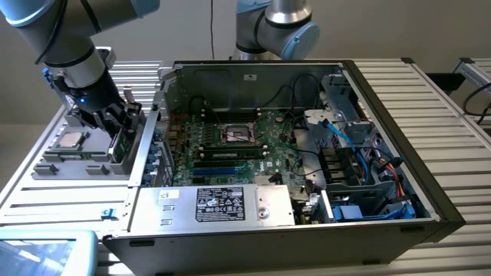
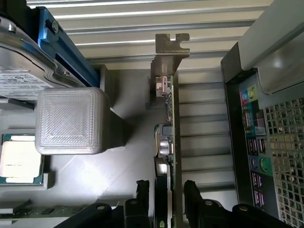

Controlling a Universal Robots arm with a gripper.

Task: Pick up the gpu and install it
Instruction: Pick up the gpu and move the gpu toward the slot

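Note:
The gpu (image 2: 172, 118) stands on edge in a grey fixture, seen edge-on as a thin green board with its silver end bracket (image 2: 167, 54) at the far end. My gripper (image 2: 167, 190) is open, and its black fingers (image 2: 143, 190) stand either side of the card with gaps to it. In the exterior view my gripper (image 1: 123, 122) hangs low over the fixture tray at the exterior view's left, just outside the open computer case. The gpu (image 1: 117, 146) shows there as a green edge below the fingers.
The open computer case (image 1: 399, 224) holds a motherboard (image 1: 230, 144) with blue slots and a labelled power supply (image 1: 218, 204). Its rear panel (image 2: 266, 142) is close beside the card. The fixture also carries a CPU (image 1: 73, 139), a grey block (image 2: 71, 121) and a labelled drive (image 2: 19, 80).

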